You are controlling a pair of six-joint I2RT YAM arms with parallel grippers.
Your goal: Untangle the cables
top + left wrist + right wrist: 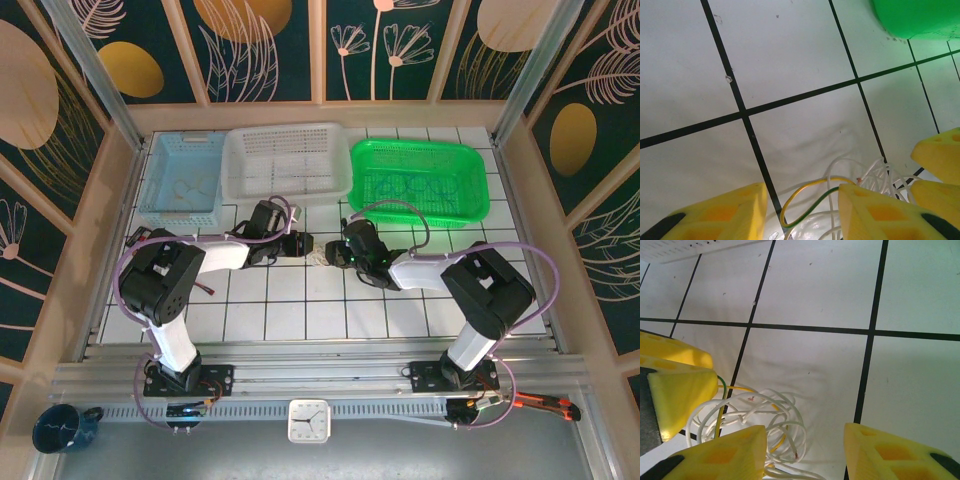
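Your cables (321,252): small whitish tangle with one yellow-green strand (805,200), lying on tabletop (300,310) near centre, toward 6 o'clock from white basket (287,160). Your left tool (303,243) sits at tangle's 9 o'clock, your right tool (338,254) at its 3 o'clock, tips close together. Both tools have jaws apart. Loose loops lie in left tool's gap. Tangle lies by right tool's 9 o'clock finger (725,455).
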